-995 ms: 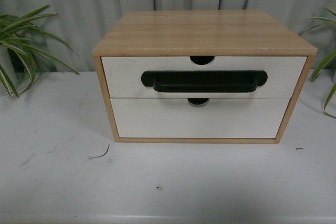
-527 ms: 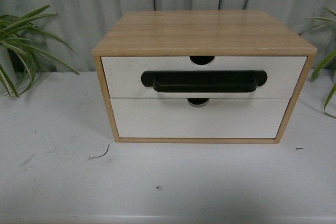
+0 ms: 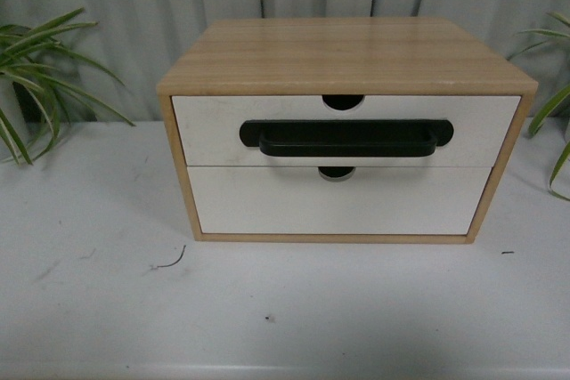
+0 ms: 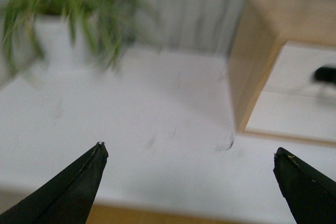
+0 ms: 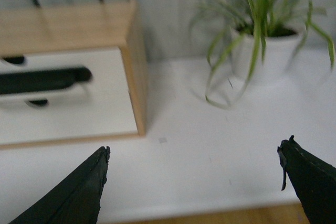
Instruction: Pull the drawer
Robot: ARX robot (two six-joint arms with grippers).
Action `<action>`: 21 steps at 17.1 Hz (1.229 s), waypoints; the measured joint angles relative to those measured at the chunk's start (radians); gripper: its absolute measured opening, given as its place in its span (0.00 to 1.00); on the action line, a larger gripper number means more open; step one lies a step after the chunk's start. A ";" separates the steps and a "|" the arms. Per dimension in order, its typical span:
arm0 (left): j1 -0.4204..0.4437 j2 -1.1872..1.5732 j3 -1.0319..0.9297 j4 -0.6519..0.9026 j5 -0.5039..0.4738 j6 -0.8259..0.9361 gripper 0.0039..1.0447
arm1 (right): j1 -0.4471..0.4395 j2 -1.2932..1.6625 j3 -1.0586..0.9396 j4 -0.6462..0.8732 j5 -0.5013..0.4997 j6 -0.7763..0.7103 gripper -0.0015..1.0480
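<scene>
A wooden cabinet [image 3: 347,55] stands on the white table. Its upper drawer [image 3: 214,126] has a white front, a long black bar handle [image 3: 347,140] on a black oval plate, and a semicircular notch [image 3: 343,101] in its rim; it sits flush, shut. Neither arm shows in the front view. My left gripper [image 4: 189,153] is open over the table, left of the cabinet [image 4: 257,51], with nothing between its fingers. My right gripper [image 5: 193,153] is open too, off the cabinet's right side, where the drawer [image 5: 107,69] and its handle [image 5: 44,80] show.
Below it is a plain white drawer front [image 3: 338,202] without a handle. Potted green plants stand at the table's left [image 3: 40,68] and right [image 3: 557,104]; the wrist views show their white pots [image 4: 55,43] [image 5: 262,51]. A pleated grey curtain [image 3: 134,6] hangs behind.
</scene>
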 joint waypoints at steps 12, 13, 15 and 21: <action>-0.190 1.354 0.700 0.541 0.023 -0.072 0.94 | 0.159 1.461 0.766 0.646 -0.117 -0.300 0.94; -0.193 1.358 0.708 0.535 0.031 -0.064 0.94 | 0.158 1.469 0.779 0.627 -0.136 -0.328 0.94; -0.201 1.373 0.741 0.509 0.070 -0.026 0.94 | 0.158 1.478 0.793 0.606 -0.171 -0.373 0.94; -0.300 1.438 1.003 0.058 0.407 0.468 0.94 | 0.104 1.498 0.908 0.208 -0.545 -1.076 0.94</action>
